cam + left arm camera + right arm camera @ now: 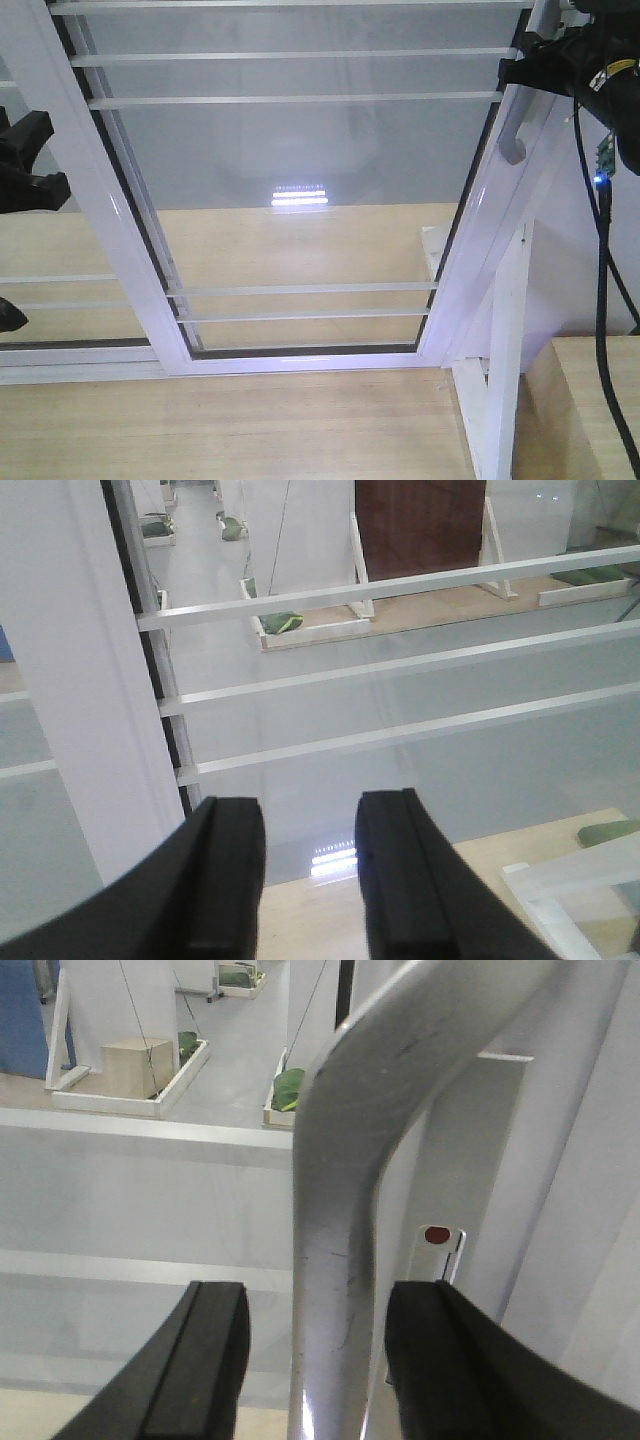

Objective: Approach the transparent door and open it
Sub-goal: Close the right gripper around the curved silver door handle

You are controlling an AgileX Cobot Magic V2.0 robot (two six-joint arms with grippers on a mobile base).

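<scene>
**Transparent door and both grippers.** The transparent door [300, 170] fills the centre of the front-facing view. It is clear glass in a glossy white frame, crossed by thin white horizontal bars [300, 98]. Its grey curved handle [512, 135] sits on the right stile, at 2 o'clock.

In the right wrist view the handle stands between the two black fingers [215, 1360] of the right gripper [320, 1295]. The jaws are spread wide around the handle. A gap shows on the handle's 9 o'clock side, and the 3 o'clock finger is just beside it. A lock plate [437, 1250] with a red dot lies at 3 o'clock of the handle.

The left gripper [310, 810], at 9 o'clock in the front view, faces the glass near a white frame post [90, 680]. Its jaws are narrowly parted and hold nothing.

Pale wooden floor [250, 430] lies at 6 o'clock, and a white stand [505, 340] at 5 o'clock.
</scene>
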